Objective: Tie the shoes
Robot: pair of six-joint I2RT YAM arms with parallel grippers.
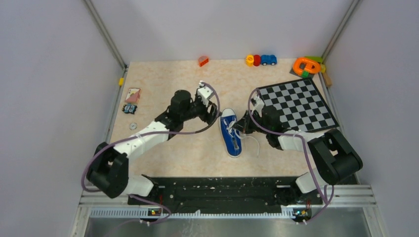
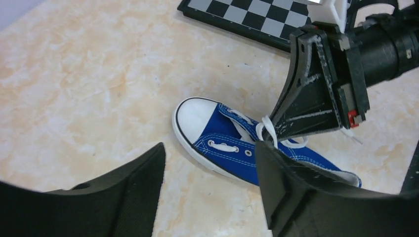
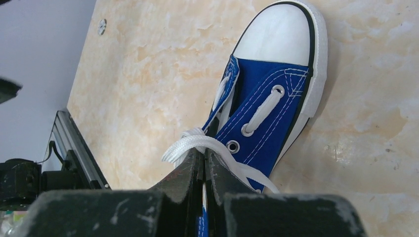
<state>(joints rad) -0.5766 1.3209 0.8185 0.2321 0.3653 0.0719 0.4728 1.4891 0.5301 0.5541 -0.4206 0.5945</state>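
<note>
The blue sneaker (image 1: 230,133) lies on the table between the arms, its white toe cap pointing away from the bases. My right gripper (image 1: 240,127) is over its right side and is shut on a white lace (image 3: 197,142). The lace loops over the closed tips of this gripper (image 3: 204,154) above the shoe's eyelets (image 3: 267,106). My left gripper (image 1: 213,114) is open just left of the toe. In the left wrist view this gripper (image 2: 210,170) is empty, with bare table between its jaws. The sneaker (image 2: 232,145) lies just beyond them, and the right gripper (image 2: 316,94) pinches the lace (image 2: 267,129).
A chessboard (image 1: 299,103) lies at the right, close behind the right arm. Small toys stand along the back edge: an orange piece (image 1: 203,60), a blue toy car (image 1: 268,59) and an orange-green toy (image 1: 307,65). A card (image 1: 132,95) and a washer (image 1: 132,126) lie at the left.
</note>
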